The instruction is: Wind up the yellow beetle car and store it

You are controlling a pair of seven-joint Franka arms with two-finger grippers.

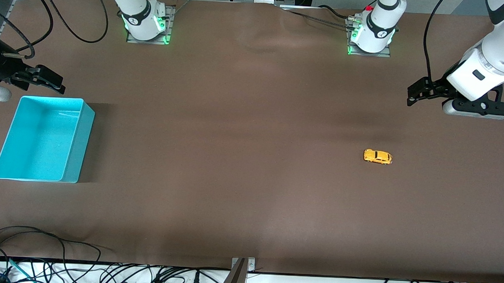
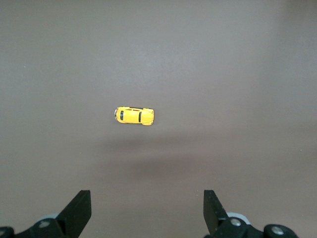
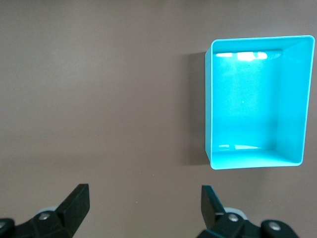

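Observation:
The yellow beetle car stands on its wheels on the brown table, toward the left arm's end; the left wrist view shows it too. My left gripper hangs open and empty in the air above the table, off to the side of the car. From its own camera the left gripper has its fingers wide apart with only bare table between them. My right gripper hovers open and empty beside the turquoise bin. In the right wrist view the right gripper is apart from the bin, which holds nothing.
Both arm bases stand at the table edge farthest from the front camera. Loose black cables and a metal bracket lie along the edge nearest it. A wide stretch of bare brown table separates car and bin.

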